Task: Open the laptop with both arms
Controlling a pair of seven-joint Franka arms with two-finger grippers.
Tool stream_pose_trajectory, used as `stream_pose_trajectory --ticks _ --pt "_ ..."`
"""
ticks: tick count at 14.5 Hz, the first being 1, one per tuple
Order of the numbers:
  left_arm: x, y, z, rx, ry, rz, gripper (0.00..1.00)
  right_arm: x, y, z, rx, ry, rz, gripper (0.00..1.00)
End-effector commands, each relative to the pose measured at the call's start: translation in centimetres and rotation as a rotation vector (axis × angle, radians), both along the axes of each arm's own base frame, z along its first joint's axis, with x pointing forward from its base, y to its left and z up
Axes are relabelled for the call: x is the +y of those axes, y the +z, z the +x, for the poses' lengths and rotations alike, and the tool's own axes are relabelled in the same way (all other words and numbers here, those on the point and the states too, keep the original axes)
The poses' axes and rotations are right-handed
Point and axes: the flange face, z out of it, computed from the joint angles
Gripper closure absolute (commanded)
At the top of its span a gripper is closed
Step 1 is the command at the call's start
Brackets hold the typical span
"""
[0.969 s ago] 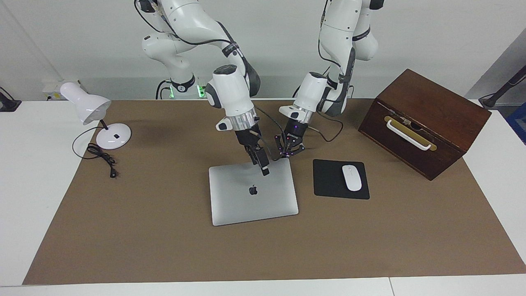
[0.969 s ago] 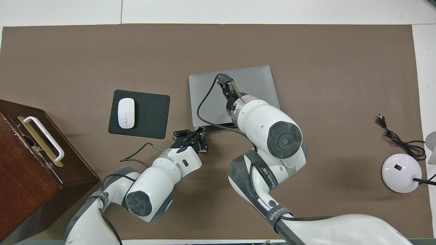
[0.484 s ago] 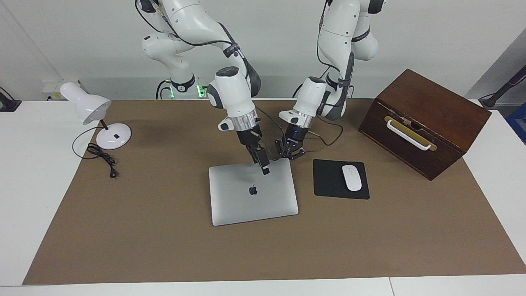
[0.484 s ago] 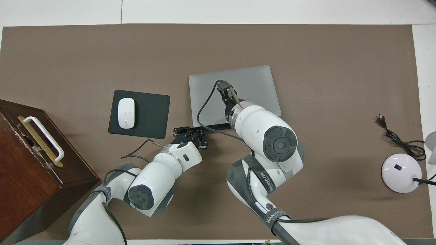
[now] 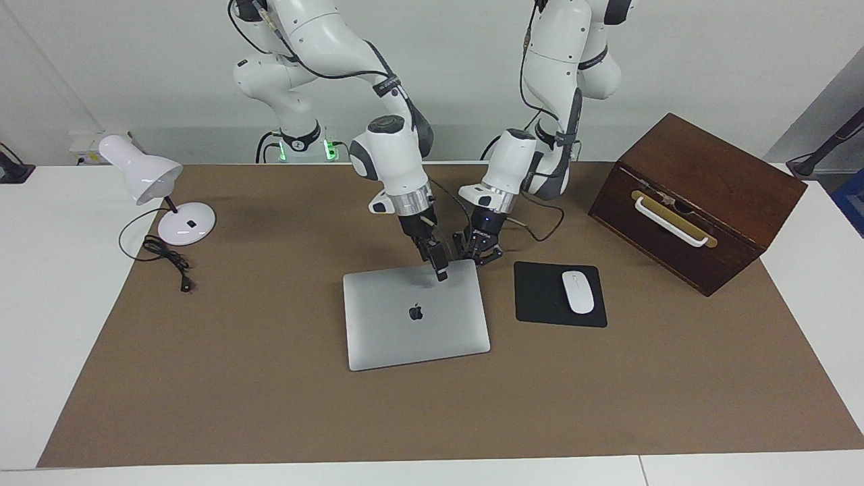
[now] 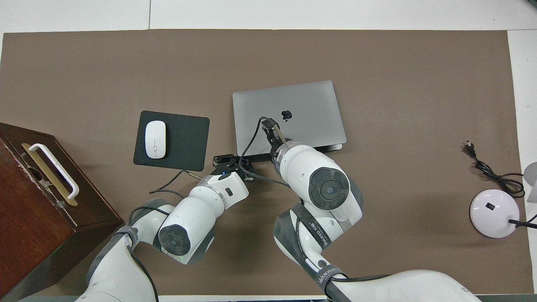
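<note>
A white desk lamp [image 5: 152, 185] with a round base is seen on the tabletop [image 5: 40, 304] toward the right arm's end, its black cord [image 5: 165, 256] coiled beside it on the brown mat [image 5: 256, 405].

The laptop [image 5: 415, 314] is found slightly open on the brown mat at the middle of the tabletop, its dark logo facing up.

The right tool [image 5: 440, 271] is positioned over the laptop's lid close to the edge nearest the robots, pointing steeply down; whether its fingers are parted or together cannot be told, and nothing is seen to be held in it.

The left tool [image 5: 478, 256] is lowered at the corner of the laptop nearest the robots, toward the left arm's end; its fingertips are brought fully together, with nothing seen gripped between them.

A black mouse pad [image 5: 559, 295] is laid beside the laptop, toward the left arm's end, with a white mouse [image 5: 578, 291] resting on it.

A dark wooden box [image 5: 698, 199] with a white handle is placed at the left arm's end of the mat, well apart from the laptop.
</note>
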Motion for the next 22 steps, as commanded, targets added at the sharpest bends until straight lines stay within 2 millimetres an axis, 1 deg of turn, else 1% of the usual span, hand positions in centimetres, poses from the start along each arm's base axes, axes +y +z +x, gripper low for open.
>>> stream_pose_trajectory --ticks 1,4,7,11,14,18,22 --pt "-0.2 -0.8 0.6 -0.005 0.005 -0.006 1.00 -0.2 -0.7 -0.6 0.008 -0.016 -0.010 0.00" --pt "-0.2 -0.8 0.8 -0.006 0.008 -0.007 1.00 -0.1 -0.7 -0.6 0.004 -0.015 -0.008 0.00" --pt "-0.2 -0.8 0.8 -0.006 0.007 -0.006 1.00 -0.2 -1.0 -0.6 0.009 -0.017 -0.010 0.00" --pt "-0.3 -1.0 0.8 -0.006 0.002 -0.001 1.00 -0.9 -0.9 0.1 -0.003 -0.024 -0.008 0.00" --pt "-0.2 -1.4 0.7 -0.003 0.000 0.004 1.00 -0.9 -0.9 0.2 -0.005 -0.022 -0.010 0.00" --pt "-0.3 -1.4 0.9 -0.006 -0.003 0.004 1.00 -1.0 -0.9 0.5 -0.011 -0.018 -0.017 0.00" --pt "-0.4 -1.5 0.9 -0.008 -0.014 0.010 1.00 -1.2 -0.7 1.5 -0.030 -0.024 -0.010 0.00"
